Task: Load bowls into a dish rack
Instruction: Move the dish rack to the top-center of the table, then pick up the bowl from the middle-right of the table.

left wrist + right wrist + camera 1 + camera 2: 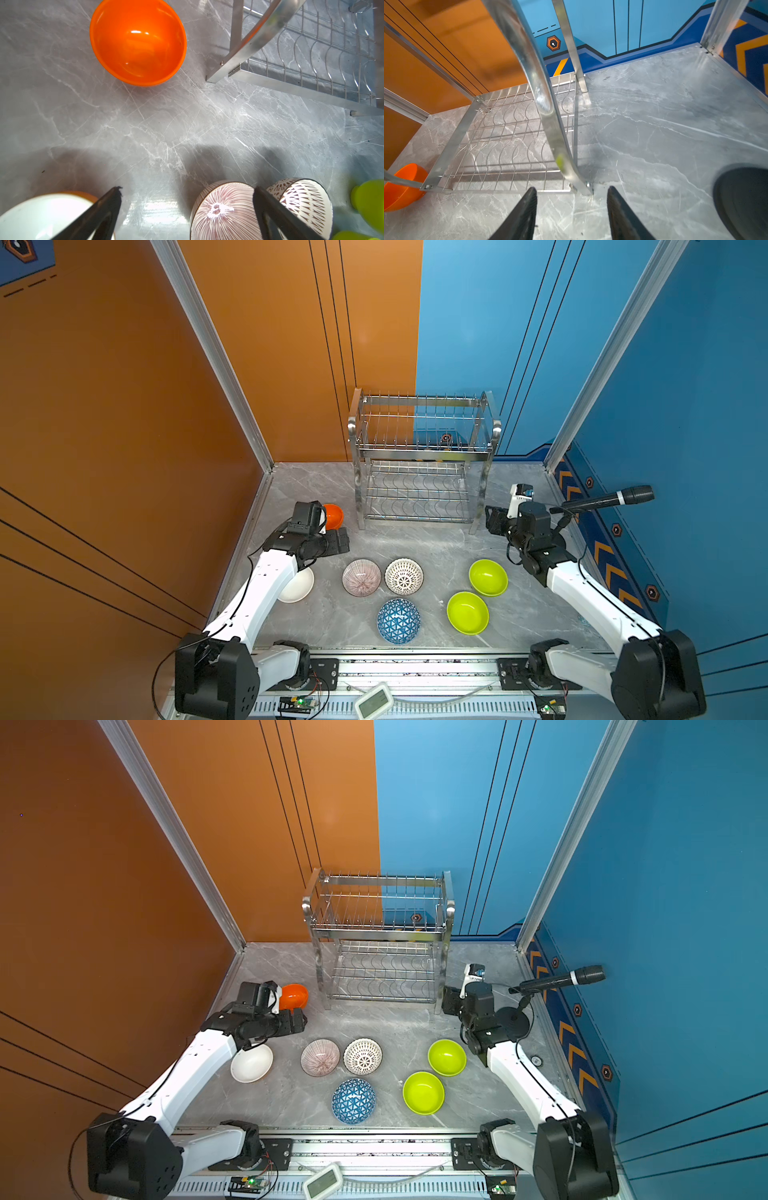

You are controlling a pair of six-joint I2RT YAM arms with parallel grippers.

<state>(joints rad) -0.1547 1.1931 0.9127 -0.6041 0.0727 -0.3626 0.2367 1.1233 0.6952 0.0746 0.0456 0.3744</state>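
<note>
- The left arm [266,589] reaches over the left side of the tabletop [419,543]. Its jaws are spread wide and hold nothing. In the left wrist view they hang above bare tabletop, between the white bowl [41,214] and the pink striped bowl [222,209].
- In both top views the white bowl lies partly under the left arm, open side up.
- The orange bowl [334,516] stands further back, near the left front leg of the dish rack [424,453] but apart from it.
- The pink striped bowl and the black-white lattice bowl [404,576] stand side by side in the middle, and the blue-white triangle bowl [398,621] is nearer the front edge.
- The dish rack stands at the back centre of the tabletop, with two tiers of shiny wire.
- Two lime-green bowls, the front one [467,612] and the back one [488,577], lie just beside each other, open side up.
- The right arm [582,589] ends near the right front leg of the rack. Its jaws are partly spread, with only tabletop between them.
- A microphone [602,501] on a black round base [513,1021] is at the far right.
</note>
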